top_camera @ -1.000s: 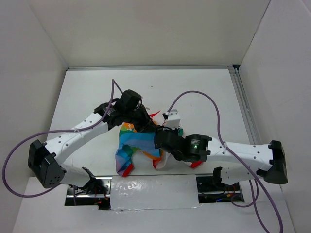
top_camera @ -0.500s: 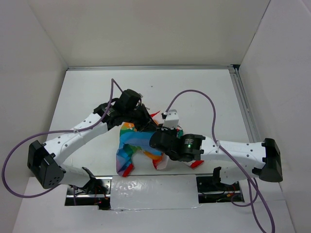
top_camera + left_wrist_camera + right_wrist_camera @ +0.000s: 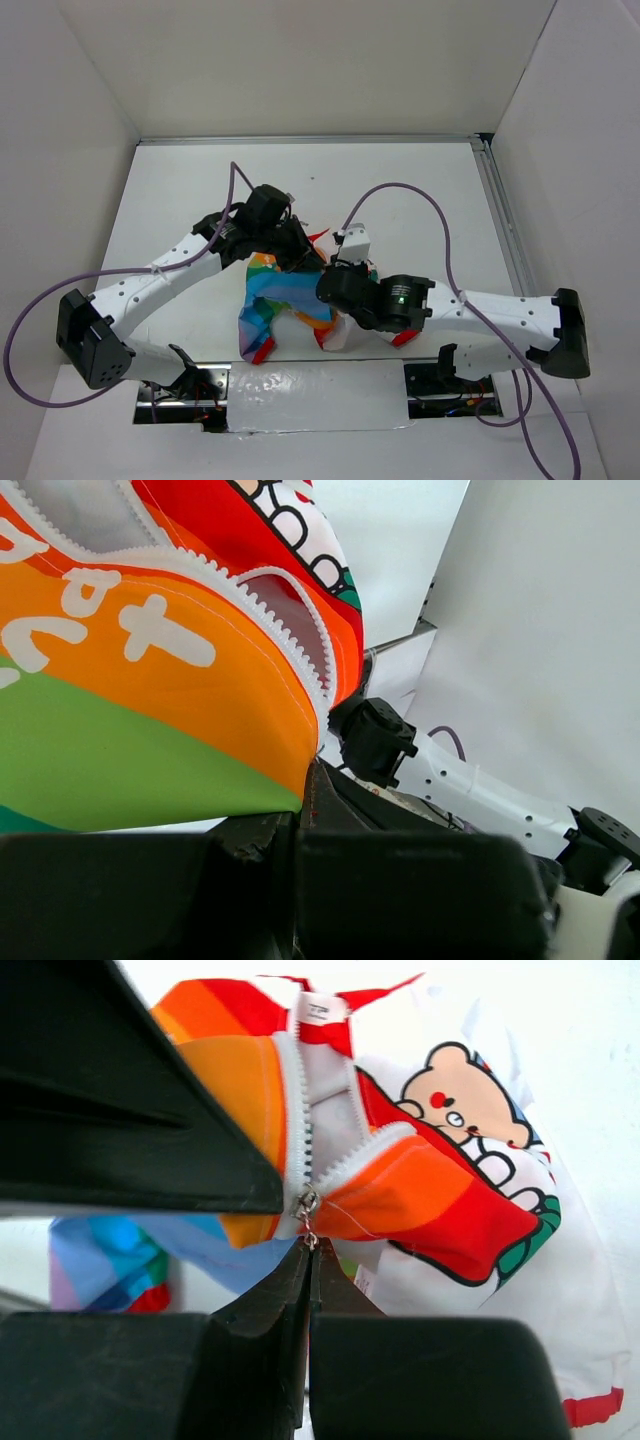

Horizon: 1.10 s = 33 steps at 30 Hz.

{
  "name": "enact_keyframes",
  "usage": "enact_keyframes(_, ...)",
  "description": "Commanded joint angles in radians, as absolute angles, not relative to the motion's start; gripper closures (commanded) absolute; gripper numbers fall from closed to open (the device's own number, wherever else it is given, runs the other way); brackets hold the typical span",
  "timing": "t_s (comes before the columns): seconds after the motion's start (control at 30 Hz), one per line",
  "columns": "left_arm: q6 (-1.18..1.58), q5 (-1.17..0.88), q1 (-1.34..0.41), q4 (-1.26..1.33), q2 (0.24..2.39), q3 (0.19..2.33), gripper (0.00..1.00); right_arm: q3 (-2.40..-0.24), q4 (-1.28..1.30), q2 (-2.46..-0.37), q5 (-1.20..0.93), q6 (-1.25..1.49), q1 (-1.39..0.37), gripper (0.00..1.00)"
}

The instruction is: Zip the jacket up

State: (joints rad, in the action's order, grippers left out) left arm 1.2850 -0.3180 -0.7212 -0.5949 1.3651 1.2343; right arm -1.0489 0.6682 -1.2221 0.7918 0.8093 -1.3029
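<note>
**Operator:** Report the left end effector.

**Technician:** The left end effector (image 3: 301, 815) has its fingers pressed together, pinching the lower edge of the orange panel of the jacket (image 3: 150, 700). From the fingertips the fabric rises up and to the left. White lettering is printed on the orange area. The right arm (image 3: 455, 777) is visible beyond the fingertips, to their right.

**Operator:** Locate the jacket.

**Technician:** It is bunched between the two end effectors, raised at the front opening. Its loose lower part lies on the tabletop (image 3: 420, 190), on the side toward the arm bases.

**Operator:** Report the right end effector.

**Technician:** The right end effector (image 3: 310, 1255) has its fingers pressed together. The lower end of the zipper pull (image 3: 309, 1218) sits at their tips and appears pinched there. The slider is directly ahead of the tips. Beyond it, the two rows of zipper teeth (image 3: 293, 1100) spread apart up to the collar label (image 3: 321, 1007). Right of the tips, a bear print (image 3: 462, 1108) sits on a white panel. A red cuff (image 3: 592, 1406) lies at the far lower right.
</note>
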Motion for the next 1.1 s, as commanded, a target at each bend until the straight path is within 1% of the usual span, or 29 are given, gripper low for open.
enact_keyframes(0.0, 1.252, -0.311, -0.721, -0.594, 1.351, 1.239, 1.00, -1.055, 0.638, -1.129, 0.724, 0.721, -1.299, 1.00)
enact_keyframes(0.17, 1.204, -0.299, -0.729, -0.598, 1.356, 1.241, 1.00, -1.029, 0.635, -1.059, 0.611, 0.646, -1.273, 1.00)
enact_keyframes(0.37, 1.126, -0.311, -0.744, -0.540, 1.345, 1.227, 1.00, -1.029, 0.644, -1.048, 0.477, 0.514, -1.195, 1.00)
enact_keyframes(0.53, 0.979, -0.313, -0.773, -0.505, 1.359, 1.235, 1.00, -1.057, 0.710, -1.060, 0.428, 0.419, -1.172, 1.00)
enact_keyframes(0.57, 0.927, -0.314, -0.781, -0.500, 1.364, 1.236, 1.00, -1.063, 0.721, -1.063, 0.392, 0.388, -1.161, 1.00)
enact_keyframes(0.67, 0.830, -0.351, -0.784, -0.466, 1.377, 1.232, 1.00, -1.065, 0.706, -1.058, 0.355, 0.364, -1.140, 1.00)
enact_keyframes(0.8, 0.772, -0.318, -0.805, -0.477, 1.404, 1.236, 1.00, -1.075, 0.700, -1.051, 0.309, 0.380, -1.063, 1.00)
enact_keyframes(0.93, 0.703, -0.367, -0.825, -0.442, 1.399, 1.216, 1.00, -1.084, 0.692, -1.055, 0.324, 0.403, -1.003, 1.00)
enact_keyframes(1.07, 0.678, -0.324, -0.853, -0.466, 1.399, 1.195, 1.00, -1.120, 0.713, -1.066, 0.293, 0.399, -0.944, 1.00)
